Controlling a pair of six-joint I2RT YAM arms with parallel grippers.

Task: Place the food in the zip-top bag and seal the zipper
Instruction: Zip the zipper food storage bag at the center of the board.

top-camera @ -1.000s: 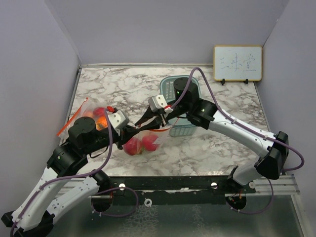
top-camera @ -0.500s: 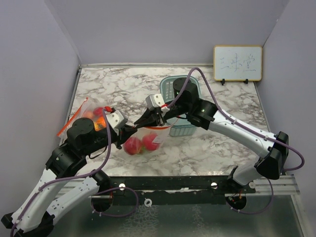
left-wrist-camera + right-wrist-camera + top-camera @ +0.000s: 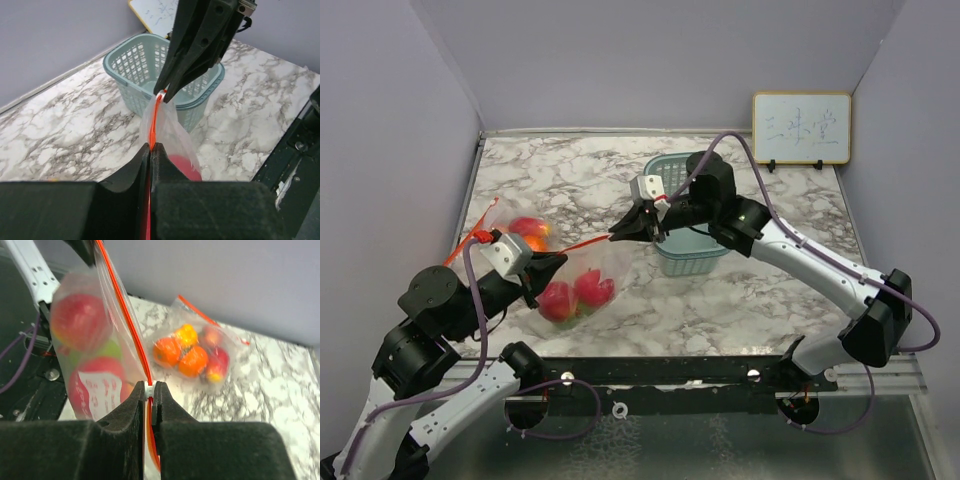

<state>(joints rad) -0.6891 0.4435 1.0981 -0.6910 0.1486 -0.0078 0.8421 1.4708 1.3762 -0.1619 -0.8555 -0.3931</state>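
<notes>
Marble table [image 3: 570, 180], blurred fruits [image 3: 80, 320] inside bag [image 3: 603, 262]

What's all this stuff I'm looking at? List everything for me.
zip-top bag: one, clear with orange zipper, held up between both pincers
toy fruits: several, red and green, inside that bag
second bag: one, clear, lying at table's left, orange, red and yellow fruits inside
basket: one, pale teal, centre-right
whiteboard: one, wood-framed, back right
table: one, marble-patterned
left pincer: black, shut on the zipper
right pincer: black, shut on the zipper
</notes>
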